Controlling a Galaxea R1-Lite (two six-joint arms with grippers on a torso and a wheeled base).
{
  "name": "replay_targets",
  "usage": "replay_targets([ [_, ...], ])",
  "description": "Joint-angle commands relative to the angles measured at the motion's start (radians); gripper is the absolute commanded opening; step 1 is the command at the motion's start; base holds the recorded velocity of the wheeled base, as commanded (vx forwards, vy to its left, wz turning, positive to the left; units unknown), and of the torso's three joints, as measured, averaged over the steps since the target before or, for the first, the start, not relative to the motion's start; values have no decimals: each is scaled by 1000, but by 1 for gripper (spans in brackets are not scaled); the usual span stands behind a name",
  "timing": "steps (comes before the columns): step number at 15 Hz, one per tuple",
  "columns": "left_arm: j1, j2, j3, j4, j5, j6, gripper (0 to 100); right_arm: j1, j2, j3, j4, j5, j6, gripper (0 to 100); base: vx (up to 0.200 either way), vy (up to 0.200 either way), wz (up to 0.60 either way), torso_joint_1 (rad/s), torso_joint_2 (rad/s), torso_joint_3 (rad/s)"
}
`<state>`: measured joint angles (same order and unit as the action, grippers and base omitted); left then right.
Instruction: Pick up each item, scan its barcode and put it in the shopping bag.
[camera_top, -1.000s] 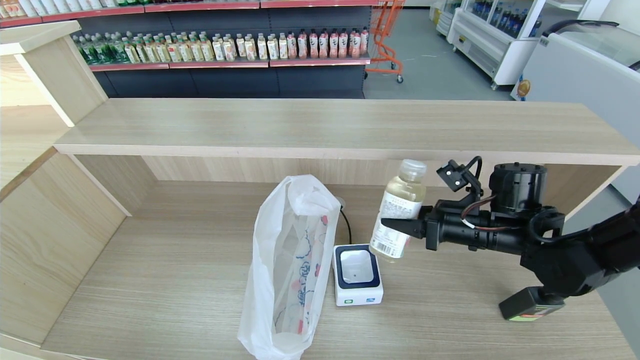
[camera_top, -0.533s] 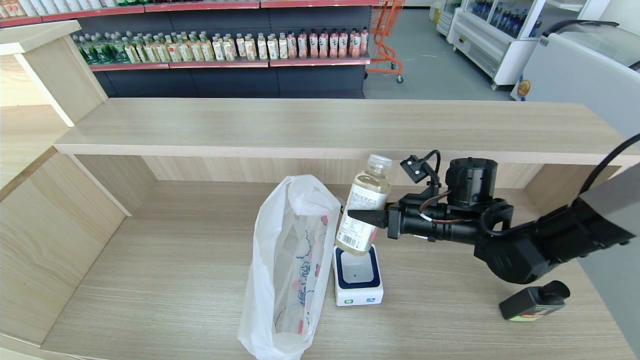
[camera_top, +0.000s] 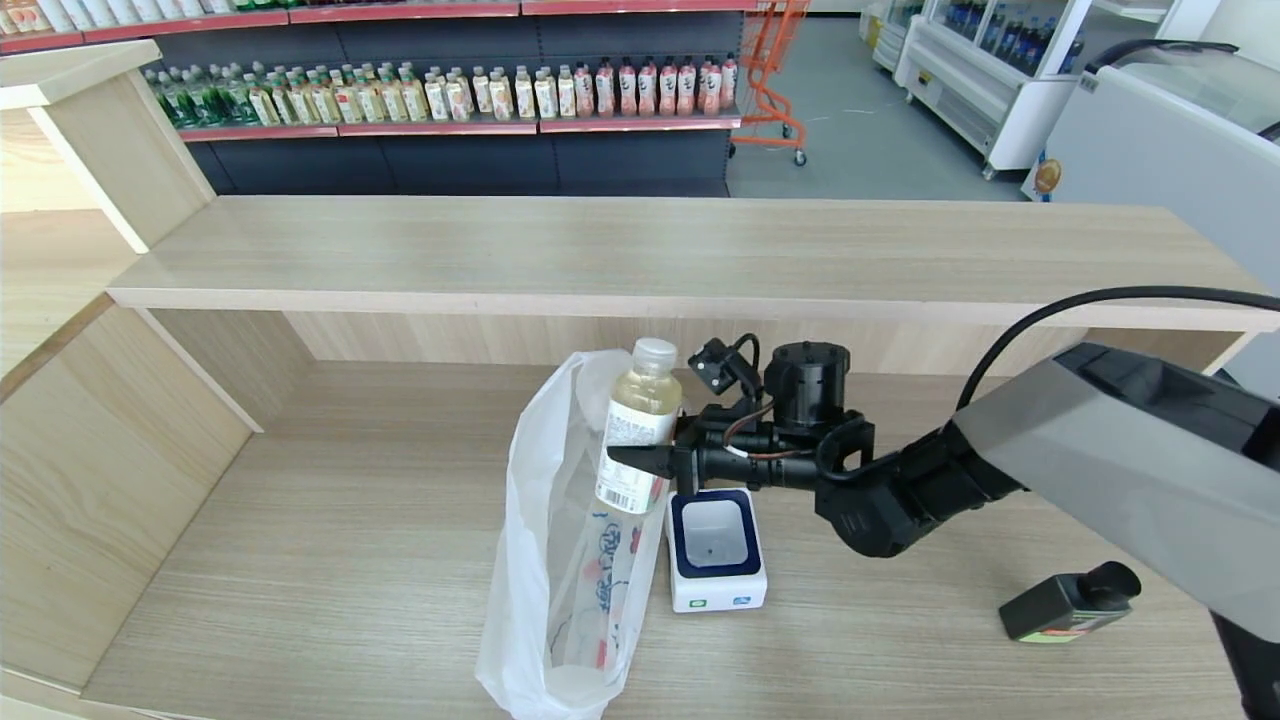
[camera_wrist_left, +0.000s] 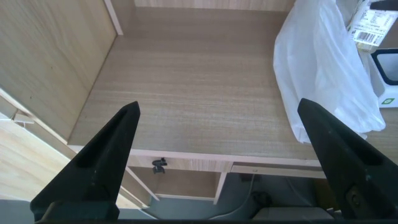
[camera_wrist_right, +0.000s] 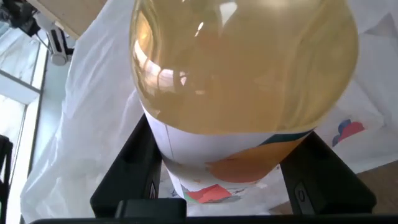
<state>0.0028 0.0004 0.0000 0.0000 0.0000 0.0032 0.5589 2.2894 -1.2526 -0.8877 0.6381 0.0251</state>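
— Where is the bottle (camera_top: 640, 400)?

— Between the fingers of the right gripper (camera_top: 632, 460), pinched at its labelled middle. It stands nearly upright, with the cap above the fingers and the barcode end below them. From the wrist, the black fingers (camera_wrist_right: 134, 168) press on both sides of the label, with pale yellow drink in the bottle (camera_wrist_right: 242, 68) beyond them.

— And the bag (camera_top: 545, 520)?

— Just past and under the fingertips, standing on the counter (camera_top: 300, 560) with its mouth open. The bottle's lower end hangs at that mouth. I cannot tell whether it is inside the rim.

— The scanner (camera_top: 712, 560)?

— Below the fingers, on the wrist side of the bottle, just beside the bag, window facing up.

— The left gripper (camera_wrist_left: 217, 158)?

— Its fingers are spread wide with nothing between them. They hang over the counter's near edge, and the bag (camera_wrist_left: 323, 68) stands well beyond its fingertips.

— Anything else?

— A black item (camera_top: 1065, 605) lies on the counter, well apart from the right fingers, back along the arm.
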Motion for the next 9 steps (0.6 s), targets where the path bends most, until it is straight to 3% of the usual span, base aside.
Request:
replay_targets([
  [1,0,0,0,0,2,0,100,13,64,-16,-2,0,-51,0,0,0,0,0,0,0],
  [9,0,0,0,0,0,0,100,53,113,-73,27,0,-198,0,0,0,0,0,0,0],
])
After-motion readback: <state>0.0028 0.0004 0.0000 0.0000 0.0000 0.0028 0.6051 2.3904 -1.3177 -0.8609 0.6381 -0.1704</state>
